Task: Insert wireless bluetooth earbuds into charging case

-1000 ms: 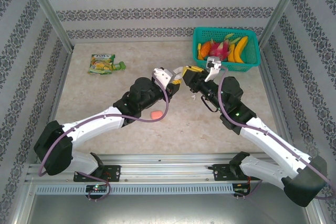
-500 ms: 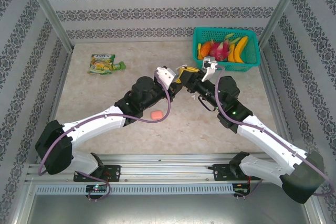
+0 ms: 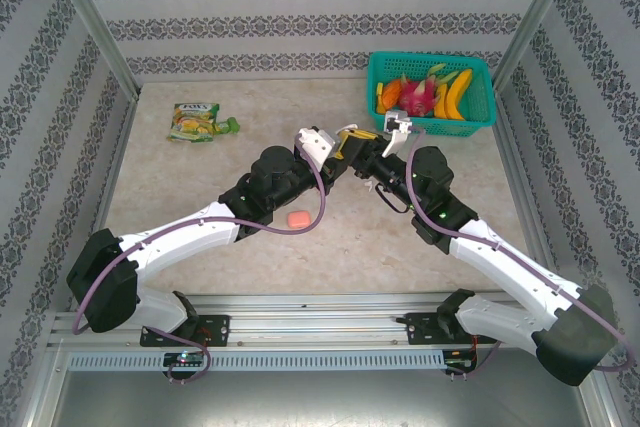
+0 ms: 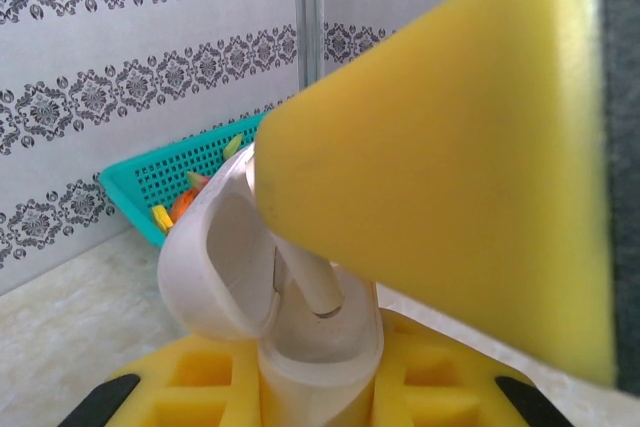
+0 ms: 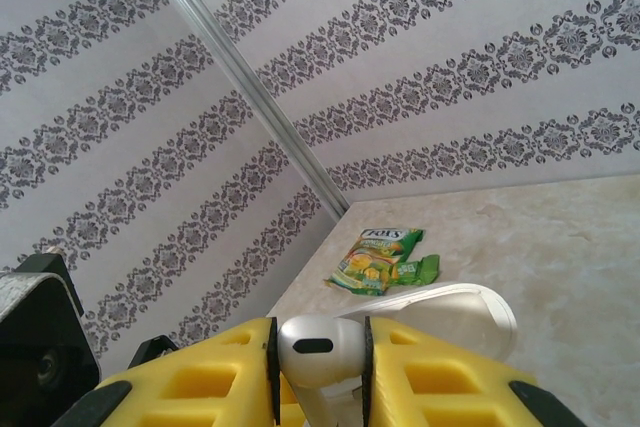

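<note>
White stemmed plastic earbud (image 5: 306, 345), pinched by the right gripper (image 5: 318, 375), should go stem-first, straight and slow, into the open white rounded case (image 4: 318, 372) clamped by the left gripper (image 4: 320, 392)

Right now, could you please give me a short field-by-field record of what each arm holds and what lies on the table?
Left jaws: shut on the white charging case, lid open
Right jaws: shut on a white earbud, stem toward the case
Earbud and case: stem reaches into the open case, not yet seated
Small pink case: on the table, beside the left arm
Snack packet: far left of the table
Teal basket: far right corner, fruit inside
</note>
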### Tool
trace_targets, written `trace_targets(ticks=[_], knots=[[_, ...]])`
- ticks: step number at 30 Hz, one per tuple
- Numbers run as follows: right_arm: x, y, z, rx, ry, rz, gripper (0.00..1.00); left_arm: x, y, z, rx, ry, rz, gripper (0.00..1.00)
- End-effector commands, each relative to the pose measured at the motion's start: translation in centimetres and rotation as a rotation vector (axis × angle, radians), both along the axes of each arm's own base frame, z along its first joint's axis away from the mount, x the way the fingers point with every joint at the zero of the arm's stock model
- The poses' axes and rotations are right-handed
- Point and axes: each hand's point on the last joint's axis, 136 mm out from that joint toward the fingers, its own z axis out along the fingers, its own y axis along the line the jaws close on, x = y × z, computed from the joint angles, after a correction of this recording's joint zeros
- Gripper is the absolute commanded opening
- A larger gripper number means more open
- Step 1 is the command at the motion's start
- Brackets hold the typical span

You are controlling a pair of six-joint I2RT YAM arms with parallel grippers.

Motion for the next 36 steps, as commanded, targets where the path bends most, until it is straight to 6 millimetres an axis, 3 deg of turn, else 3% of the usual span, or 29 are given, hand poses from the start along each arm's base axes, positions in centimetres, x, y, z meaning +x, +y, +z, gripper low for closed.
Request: trace_targets(ticks=[1, 25, 36], knots=[[-0.1, 0.1, -0.6, 0.013, 0.012, 0.014, 0.25, -0.4, -0.6, 3.2, -0.058, -0.073, -0.01, 0.0], [-0.2, -0.1, -2.8, -0.021, 0.035, 0.008, 0.24, 0.0, -0.6, 3.5, -0.086, -0.064, 0.005, 0.0], [-0.2, 0.2, -4.8, -0.075, 0.058, 0.016, 0.24, -0.1, -0.5, 4.1, -0.108, -0.067, 0.009, 0.0]])
